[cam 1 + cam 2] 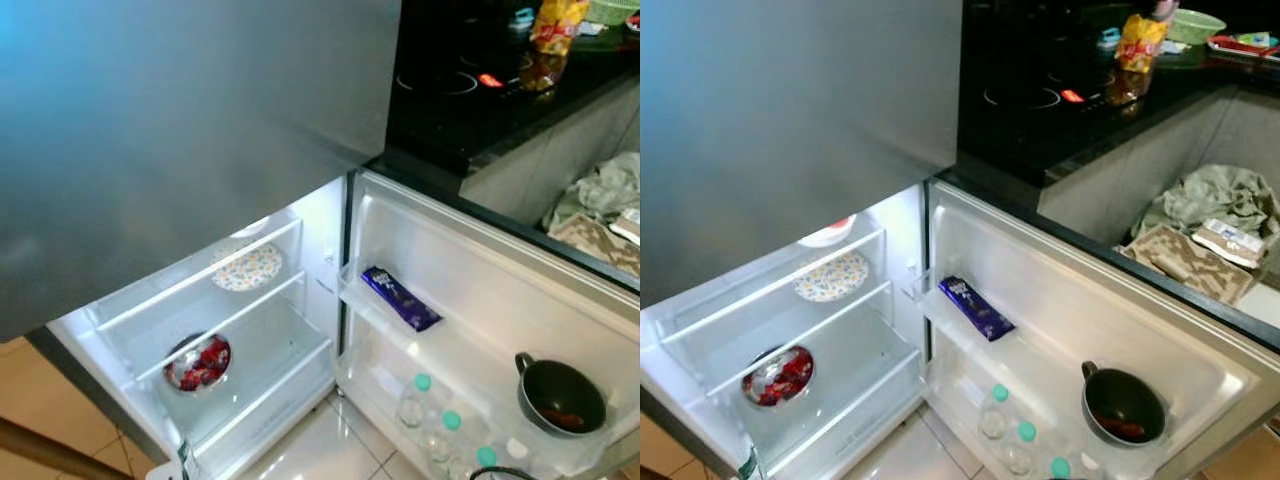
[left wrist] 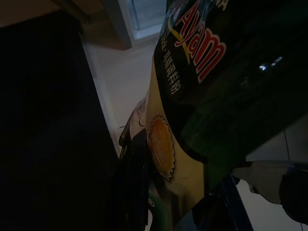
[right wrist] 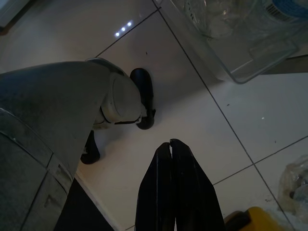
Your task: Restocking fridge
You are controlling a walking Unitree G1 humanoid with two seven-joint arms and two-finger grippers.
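Observation:
The fridge's lower compartment (image 1: 250, 330) stands open. On its shelves lie a patterned plate (image 1: 246, 267) and a bowl of red food (image 1: 198, 363). The open door (image 1: 480, 290) holds a blue bar (image 1: 400, 298), a dark pot (image 1: 560, 397) and several teal-capped bottles (image 1: 423, 382). In the left wrist view a dark green and yellow packet (image 2: 202, 96) printed "Ayam" sits close up, with my left gripper (image 2: 159, 192) shut on it. My right gripper (image 3: 170, 144) hangs shut and empty over the white floor, beside my own foot (image 3: 142, 96).
The grey upper fridge door (image 1: 180, 130) looms over the opening. A black cooktop counter (image 1: 450, 90) with a yellow snack bag (image 1: 555, 25) lies behind the door. Cloth and a cardboard box (image 1: 1190, 260) sit at the right. White floor tiles (image 1: 320, 440) lie below.

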